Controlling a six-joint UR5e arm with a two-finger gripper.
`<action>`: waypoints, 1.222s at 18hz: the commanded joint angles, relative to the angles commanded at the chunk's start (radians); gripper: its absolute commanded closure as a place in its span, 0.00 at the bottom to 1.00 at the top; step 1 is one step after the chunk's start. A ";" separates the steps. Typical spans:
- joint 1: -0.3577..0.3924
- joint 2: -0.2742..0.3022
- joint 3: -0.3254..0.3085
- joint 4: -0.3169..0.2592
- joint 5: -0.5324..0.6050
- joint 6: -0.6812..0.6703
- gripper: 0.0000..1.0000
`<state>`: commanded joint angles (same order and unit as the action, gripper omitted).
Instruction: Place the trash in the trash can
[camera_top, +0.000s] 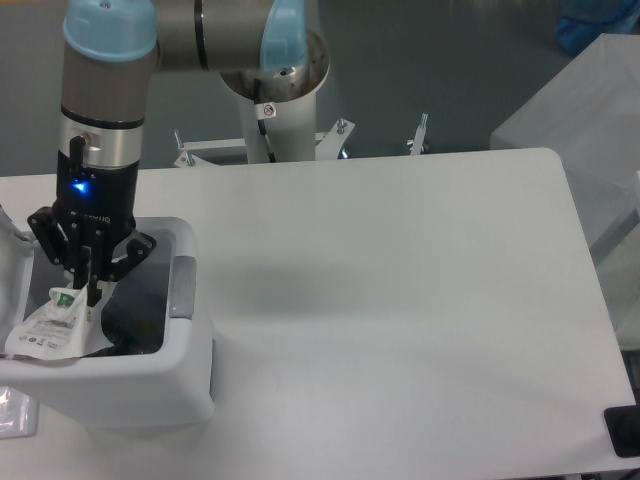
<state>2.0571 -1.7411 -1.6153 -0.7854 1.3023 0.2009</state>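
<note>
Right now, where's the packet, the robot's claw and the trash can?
packet (48, 330), fixed camera, its white printed body.
gripper (92, 292), fixed camera, between its fingertips.
trash can (150, 385), fixed camera, its front wall.

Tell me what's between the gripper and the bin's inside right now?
The camera view shows only the packet, pinched in the gripper, hanging over the trash can.

Robotics lab: pedestal-mounted arm (180, 25), bare white table (400, 300), grey floor (450, 70).

The claw (88, 292) is pinching the top corner of the whitish packet (55, 328), which is hanging just below it inside the open white trash can (150, 385) sitting on the table (400, 300), grey latch panel (183, 287) facing right of the claw.
</note>
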 joint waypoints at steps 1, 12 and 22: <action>0.000 0.003 0.005 0.002 0.006 0.012 0.24; 0.141 0.063 0.083 0.027 0.009 0.028 0.00; 0.439 -0.011 0.123 0.060 0.155 0.317 0.00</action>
<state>2.4958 -1.7518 -1.4925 -0.7256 1.4569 0.5180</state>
